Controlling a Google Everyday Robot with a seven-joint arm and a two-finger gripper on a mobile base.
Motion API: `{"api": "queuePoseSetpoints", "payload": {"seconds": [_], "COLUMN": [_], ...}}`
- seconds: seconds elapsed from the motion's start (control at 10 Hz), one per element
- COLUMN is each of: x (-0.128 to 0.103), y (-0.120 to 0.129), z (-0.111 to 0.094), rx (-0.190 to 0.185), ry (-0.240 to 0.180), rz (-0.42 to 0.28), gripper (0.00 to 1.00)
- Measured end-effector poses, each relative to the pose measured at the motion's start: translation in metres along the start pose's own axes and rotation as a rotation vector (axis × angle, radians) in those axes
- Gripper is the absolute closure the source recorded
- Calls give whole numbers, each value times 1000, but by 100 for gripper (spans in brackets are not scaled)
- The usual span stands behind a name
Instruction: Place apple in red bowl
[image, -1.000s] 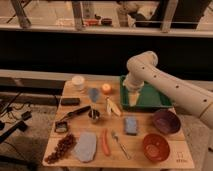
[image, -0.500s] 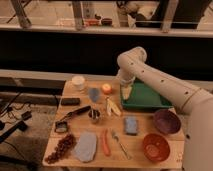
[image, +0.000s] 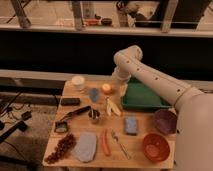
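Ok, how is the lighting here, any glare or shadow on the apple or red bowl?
Camera view: warm, dim light, with a dark band behind the table. Camera view: the apple shows bright, no glare, close beside the gripper. Camera view: the red bowl is shaded inside, its rim lit.

Table (image: 82, 98): no readable text on it or on anything it carries.
End effector (image: 120, 86): just right of the apple (image: 106, 88); no legible marking.
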Motion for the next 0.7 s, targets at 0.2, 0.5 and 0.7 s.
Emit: {"api": "queuePoseSetpoints", "payload": {"seconds": [0.2,0.5,0.7], "x": [-11,-25,-36], "y": [-11,-26,-33], "z": [8,23,32], "rx": [1,-5,-6], "ry": [-26,-83,-110], "rz": [-23,-36,-47], "gripper": [20,20,20]}}
